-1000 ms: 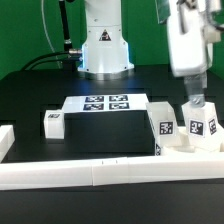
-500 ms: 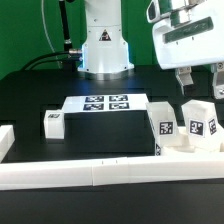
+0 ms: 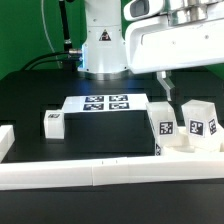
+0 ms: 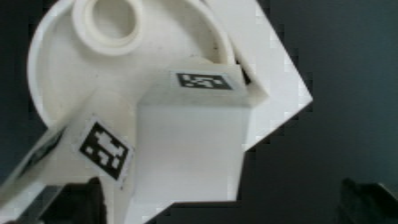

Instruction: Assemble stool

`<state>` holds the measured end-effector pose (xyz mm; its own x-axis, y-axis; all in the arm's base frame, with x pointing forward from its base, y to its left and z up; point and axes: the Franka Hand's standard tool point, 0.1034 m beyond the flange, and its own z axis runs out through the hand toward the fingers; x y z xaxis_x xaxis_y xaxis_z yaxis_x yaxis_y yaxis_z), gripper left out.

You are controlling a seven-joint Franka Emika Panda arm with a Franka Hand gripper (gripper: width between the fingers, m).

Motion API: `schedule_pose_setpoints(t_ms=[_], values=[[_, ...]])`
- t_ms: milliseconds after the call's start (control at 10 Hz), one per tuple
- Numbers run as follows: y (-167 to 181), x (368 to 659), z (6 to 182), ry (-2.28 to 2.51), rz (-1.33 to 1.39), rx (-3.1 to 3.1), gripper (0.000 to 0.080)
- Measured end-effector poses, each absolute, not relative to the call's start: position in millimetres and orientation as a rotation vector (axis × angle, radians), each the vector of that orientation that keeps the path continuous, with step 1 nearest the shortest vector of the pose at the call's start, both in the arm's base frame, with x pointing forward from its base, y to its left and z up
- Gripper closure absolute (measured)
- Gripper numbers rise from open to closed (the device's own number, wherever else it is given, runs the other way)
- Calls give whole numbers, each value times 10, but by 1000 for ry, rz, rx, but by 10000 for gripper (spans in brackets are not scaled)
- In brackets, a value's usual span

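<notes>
The round white seat (image 3: 186, 146) lies at the exterior view's right, just behind the front rail. Two white leg blocks (image 3: 163, 124) (image 3: 201, 119) with tags stand up on it. A third leg block (image 3: 53, 123) lies alone at the left. My gripper (image 3: 168, 92) hangs above the seat, open and empty; only one finger (image 3: 165, 88) shows. In the wrist view the seat (image 4: 98, 85) shows a round socket (image 4: 109, 28) and two tagged legs (image 4: 187, 140) (image 4: 217, 80). My gripper (image 4: 222, 210) stands open over them, touching nothing.
The marker board (image 3: 105, 103) lies flat at the middle of the black table, in front of the robot base (image 3: 105, 45). A long white rail (image 3: 100, 173) runs along the front. A short white rail piece (image 3: 5, 140) stands at the left edge.
My gripper was down at the right leg block a second ago. It has turned and risen a little. The leg block stays standing on the seat.
</notes>
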<state>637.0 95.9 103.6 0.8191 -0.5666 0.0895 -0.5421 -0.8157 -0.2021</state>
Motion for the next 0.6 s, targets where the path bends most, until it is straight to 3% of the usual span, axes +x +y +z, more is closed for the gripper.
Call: schedule_pose_setpoints(t_ms=[400, 600], values=[[835, 6402, 1050, 448, -307, -2987, 151], [919, 6426, 1083, -113, -196, -3093, 151]])
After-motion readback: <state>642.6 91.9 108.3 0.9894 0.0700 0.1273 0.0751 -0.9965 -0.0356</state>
